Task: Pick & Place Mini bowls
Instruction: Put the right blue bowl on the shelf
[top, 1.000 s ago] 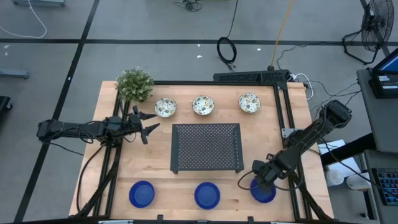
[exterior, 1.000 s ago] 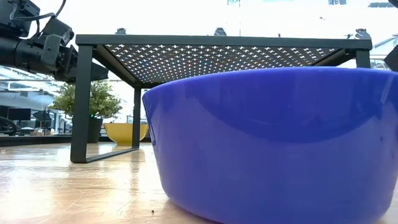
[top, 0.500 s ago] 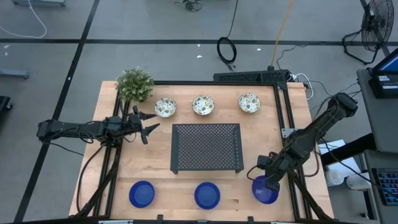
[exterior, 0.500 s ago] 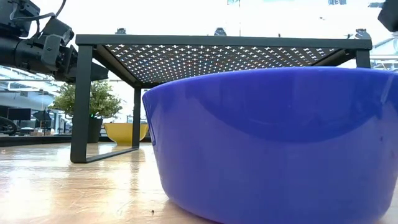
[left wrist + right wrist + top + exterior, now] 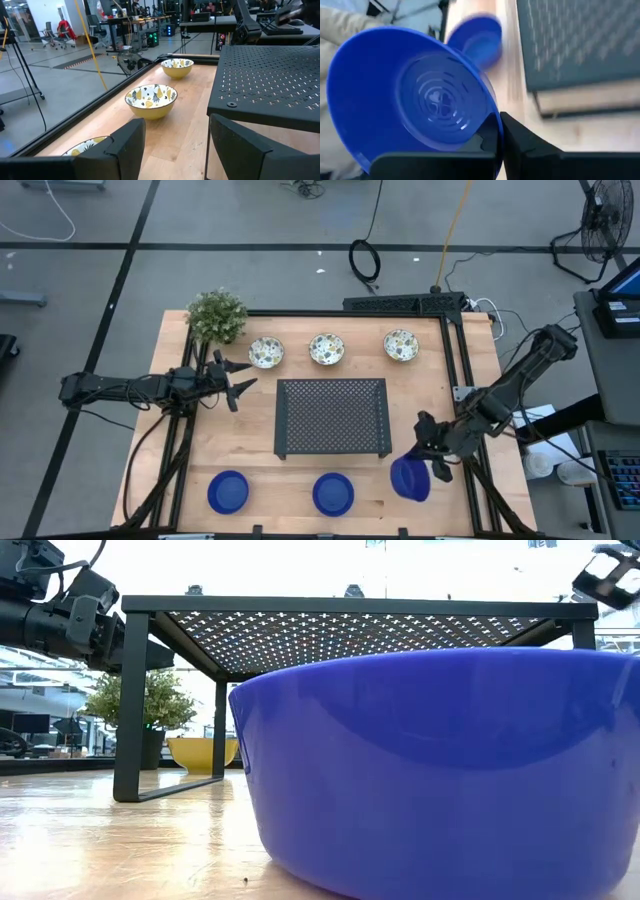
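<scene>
Our right gripper point(image 5: 432, 463) jaws clench the blue bowl point(image 5: 410, 478) by its thin rim; light, stiff, slippery; left gripper point(image 5: 240, 380) jaws released

Three white floral-patterned mini bowls point(image 5: 266, 352) point(image 5: 327, 348) point(image 5: 401, 345) are set upright in a row across the upper middle of the high view. Two blue mini bowls point(image 5: 228, 492) point(image 5: 333, 494) lie flat at the lower edge; a third blue bowl point(image 5: 409, 478) is seen tilted on its side at lower right
</scene>
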Action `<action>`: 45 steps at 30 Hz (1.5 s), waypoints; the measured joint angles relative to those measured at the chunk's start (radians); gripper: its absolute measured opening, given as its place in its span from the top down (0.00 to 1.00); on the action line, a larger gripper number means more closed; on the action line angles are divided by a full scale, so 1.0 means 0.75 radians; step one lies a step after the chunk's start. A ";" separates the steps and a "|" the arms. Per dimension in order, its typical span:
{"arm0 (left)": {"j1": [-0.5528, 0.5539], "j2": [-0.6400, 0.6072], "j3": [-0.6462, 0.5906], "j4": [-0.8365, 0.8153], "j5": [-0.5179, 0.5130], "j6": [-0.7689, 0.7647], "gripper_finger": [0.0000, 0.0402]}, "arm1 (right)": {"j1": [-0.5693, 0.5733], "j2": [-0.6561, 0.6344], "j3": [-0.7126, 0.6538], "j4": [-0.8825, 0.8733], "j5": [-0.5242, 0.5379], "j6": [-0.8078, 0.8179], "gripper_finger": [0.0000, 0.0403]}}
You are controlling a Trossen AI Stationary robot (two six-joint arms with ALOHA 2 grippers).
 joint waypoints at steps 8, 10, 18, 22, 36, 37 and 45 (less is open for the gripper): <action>0.000 0.000 0.000 0.000 0.000 0.000 0.43 | -0.108 -0.020 0.000 0.138 0.034 -0.318 1.00; 0.000 0.001 0.000 0.000 0.000 0.000 0.43 | -0.144 -0.020 0.000 0.158 0.034 -0.379 1.00; 0.000 0.000 0.000 0.000 0.000 0.000 0.43 | -0.290 -0.020 0.000 0.267 0.027 -0.607 1.00; 0.000 0.000 0.000 0.000 0.000 0.000 0.43 | -0.372 -0.019 0.000 0.465 0.009 -0.821 1.00; 0.000 0.000 0.000 -0.002 0.000 0.000 0.43 | -0.734 0.127 0.266 0.520 -0.293 -1.005 1.00; 0.000 0.001 0.000 -0.004 0.000 0.000 0.43 | -0.746 0.158 0.322 0.451 -0.292 -1.007 1.00; 0.000 0.001 0.000 -0.003 0.000 0.000 0.43 | -0.848 0.460 0.836 -0.240 -0.290 -0.955 1.00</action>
